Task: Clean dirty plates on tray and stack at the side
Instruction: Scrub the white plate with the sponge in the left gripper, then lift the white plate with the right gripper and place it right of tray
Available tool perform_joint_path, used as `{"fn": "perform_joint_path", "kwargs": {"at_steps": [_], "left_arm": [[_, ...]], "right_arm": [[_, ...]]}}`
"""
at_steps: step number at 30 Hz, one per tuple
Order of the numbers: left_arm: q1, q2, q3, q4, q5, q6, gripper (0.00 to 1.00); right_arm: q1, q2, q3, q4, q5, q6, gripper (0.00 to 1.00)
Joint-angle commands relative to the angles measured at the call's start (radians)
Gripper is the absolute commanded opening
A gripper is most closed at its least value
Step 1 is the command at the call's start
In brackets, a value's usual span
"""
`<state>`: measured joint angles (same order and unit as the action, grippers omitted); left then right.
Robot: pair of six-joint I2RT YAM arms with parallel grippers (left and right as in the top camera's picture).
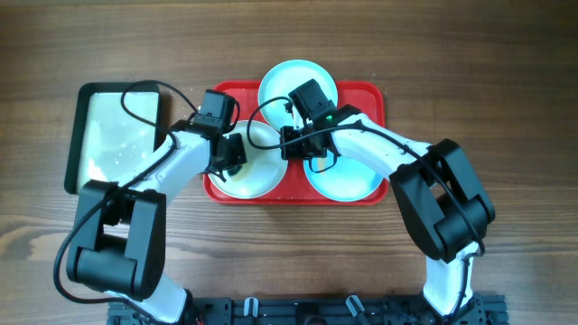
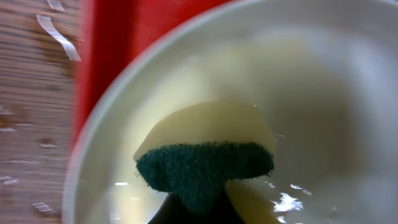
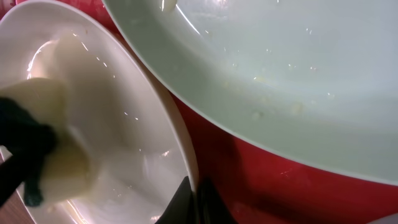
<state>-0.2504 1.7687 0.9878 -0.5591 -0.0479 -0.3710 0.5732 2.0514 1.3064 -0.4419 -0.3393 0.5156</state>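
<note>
Tray (image 1: 375,101), red: one, mid-table; plates: three, all on it; turquoise plate (image 1: 282,81) at its far edge; turquoise plate (image 1: 354,183) in near right corner; white plate (image 1: 262,179) in near left corner; sponge (image 2: 205,146): one, pinched in left gripper (image 1: 232,157), lying on white plate; right gripper (image 3: 193,202) closed on white plate's rim; basin (image 1: 108,135): one, left of tray.

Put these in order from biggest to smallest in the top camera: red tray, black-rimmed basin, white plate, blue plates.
1. red tray
2. black-rimmed basin
3. white plate, top blue plate, right blue plate: these look the same size, so it's a tie.
</note>
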Motion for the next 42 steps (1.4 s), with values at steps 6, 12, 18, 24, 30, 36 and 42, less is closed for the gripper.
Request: {"fn": "perform_joint_path", "kwargs": {"at_steps": [6, 12, 18, 24, 30, 36, 42], "left_arm": [[0.013, -0.216, -0.019, -0.074, -0.186, -0.094, 0.04], [0.046, -0.445, -0.019, -0.049, 0.059, -0.093, 0.04], [0.047, -0.44, -0.019, -0.052, -0.084, -0.117, 0.04], [0.12, -0.44, -0.019, -0.091, -0.107, -0.116, 0.04], [0.227, -0.44, -0.019, -0.169, -0.106, -0.117, 0.04], [0.24, -0.44, -0.019, -0.179, -0.099, -0.117, 0.04], [0.24, -0.44, -0.019, -0.183, -0.099, -0.116, 0.04]], "right_arm": [[-0.004, -0.067, 0.018, -0.044, 0.117, -0.037, 0.04], [-0.004, -0.225, 0.018, -0.076, 0.226, -0.212, 0.04], [0.047, -0.341, 0.018, -0.11, 0.54, -0.392, 0.04], [0.223, -0.357, 0.018, -0.051, 1.077, -0.618, 0.04], [0.369, -0.357, 0.018, 0.174, 1.364, -0.871, 0.04], [0.475, -0.357, 0.018, 0.489, 1.537, -1.341, 0.04], [0.48, -0.357, 0.017, 0.451, 1.493, -1.146, 0.04]]}}
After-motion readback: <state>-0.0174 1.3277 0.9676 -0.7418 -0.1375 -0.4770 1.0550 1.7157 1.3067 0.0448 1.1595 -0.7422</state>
